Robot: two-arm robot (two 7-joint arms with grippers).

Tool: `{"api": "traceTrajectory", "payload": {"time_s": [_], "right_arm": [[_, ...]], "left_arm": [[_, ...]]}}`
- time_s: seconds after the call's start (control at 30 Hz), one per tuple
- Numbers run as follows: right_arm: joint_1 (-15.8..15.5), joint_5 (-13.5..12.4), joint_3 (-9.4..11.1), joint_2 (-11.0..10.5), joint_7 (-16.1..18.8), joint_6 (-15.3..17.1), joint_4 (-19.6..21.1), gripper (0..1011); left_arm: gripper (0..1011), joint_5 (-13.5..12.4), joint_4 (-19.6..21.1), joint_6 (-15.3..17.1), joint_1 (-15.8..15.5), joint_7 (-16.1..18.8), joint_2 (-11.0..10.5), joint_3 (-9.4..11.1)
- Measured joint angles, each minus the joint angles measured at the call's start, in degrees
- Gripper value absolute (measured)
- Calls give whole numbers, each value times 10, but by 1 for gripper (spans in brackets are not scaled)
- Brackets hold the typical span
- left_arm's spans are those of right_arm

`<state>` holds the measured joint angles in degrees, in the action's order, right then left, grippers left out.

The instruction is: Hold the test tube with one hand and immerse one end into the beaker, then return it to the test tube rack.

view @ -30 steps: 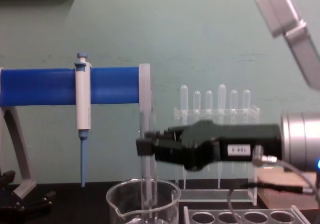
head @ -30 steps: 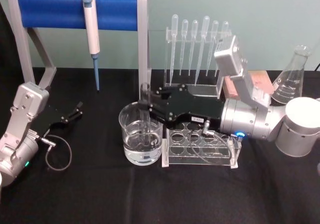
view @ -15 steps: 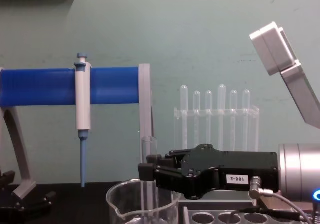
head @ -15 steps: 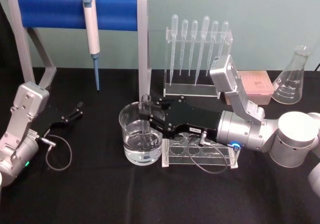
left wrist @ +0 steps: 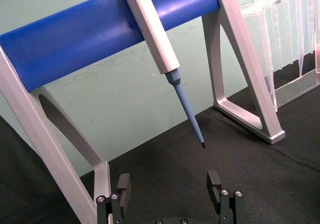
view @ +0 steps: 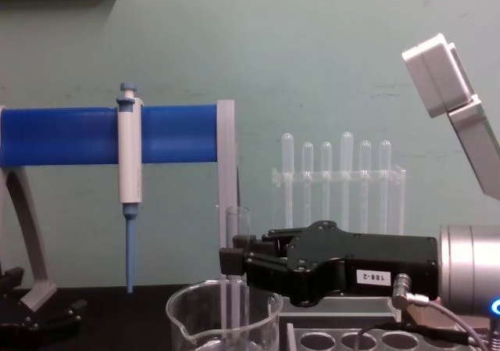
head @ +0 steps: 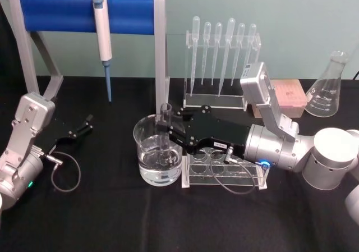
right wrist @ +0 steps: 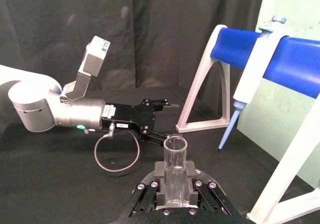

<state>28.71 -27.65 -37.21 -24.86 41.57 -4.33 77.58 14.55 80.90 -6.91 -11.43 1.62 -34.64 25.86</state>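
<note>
The test tube [head: 165, 117] stands upright, and my right gripper [head: 168, 129] is shut on it a little below the open rim. Its lower part reaches down inside the beaker [head: 150, 161], which holds some water, and the closed end looks dipped in it. From the side, the tube [view: 234, 227] rises above the gripper [view: 232, 261] and runs down into the beaker [view: 195, 320]. The right wrist view has the tube [right wrist: 175, 166] clamped between the black jaws. My left gripper [head: 85, 125] rests open on the table at the left, also seen as the open left gripper [left wrist: 170, 186].
A clear rack with round holes [head: 252, 170] lies right of the beaker, under my right wrist. Behind stand a blue-barred frame [head: 129, 13] holding a micropipette [head: 102, 27], a pipette rack [head: 221, 50], a pink box [head: 289, 95] and a flask [head: 325, 89].
My right gripper came down with the tube into the beaker, then rose slightly over the last half second. The left arm has not moved.
</note>
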Motion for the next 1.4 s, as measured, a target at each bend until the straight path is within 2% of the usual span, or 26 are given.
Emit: {"api": "traceTrajectory", "payload": {"time_s": [0.27,1.4], "right_arm": [[-4,5,6,2,-1,-3,2,242],[-4,4,5,2,-2,-2,3,242]], "left_arm": [[1000,0,0,0,0,0,0,0],[1000,0,0,0,0,0,0,0]]}}
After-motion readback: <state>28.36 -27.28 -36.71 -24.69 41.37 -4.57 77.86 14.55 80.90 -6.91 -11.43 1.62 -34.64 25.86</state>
